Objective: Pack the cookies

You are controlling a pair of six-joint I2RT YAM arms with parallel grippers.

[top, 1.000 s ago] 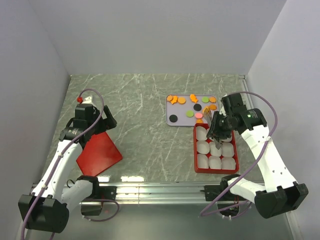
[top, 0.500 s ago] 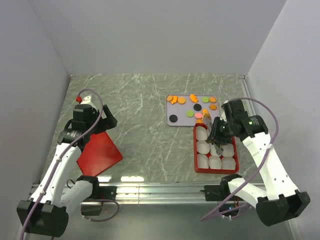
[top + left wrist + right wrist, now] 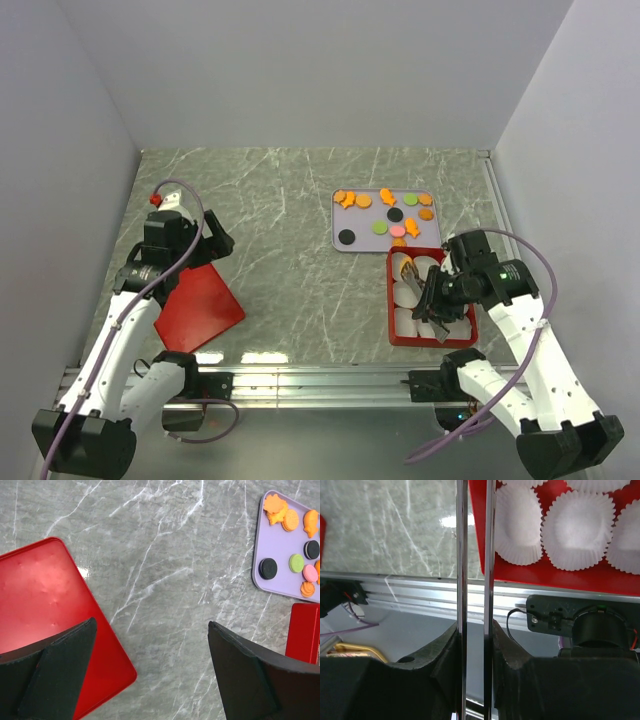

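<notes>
The cookies (image 3: 385, 212) lie on a lilac tray (image 3: 341, 222): orange, green, black and pink pieces, also in the left wrist view (image 3: 296, 563). One orange cookie (image 3: 405, 265) hangs over the far-left cup of the red box (image 3: 432, 341). My right gripper (image 3: 432, 300) hangs over the box, shut on metal tongs (image 3: 462, 555) whose two thin blades run between its fingers (image 3: 475, 630). The tongs' tips hold that cookie. My left gripper (image 3: 205, 240) stands wide open (image 3: 152, 625) with nothing between its fingers, above the edge of the red lid (image 3: 40, 595).
White paper cups (image 3: 577, 522) fill the red box (image 3: 545, 575). The red lid (image 3: 198, 308) lies flat at the left on the marbled table. An aluminium rail (image 3: 320, 380) runs along the near edge, close under the box. White walls enclose the table.
My right arm has drawn back toward the near edge, over the box's near cups, carrying an orange cookie in the tongs to the far-left cup. The left arm has barely shifted.
</notes>
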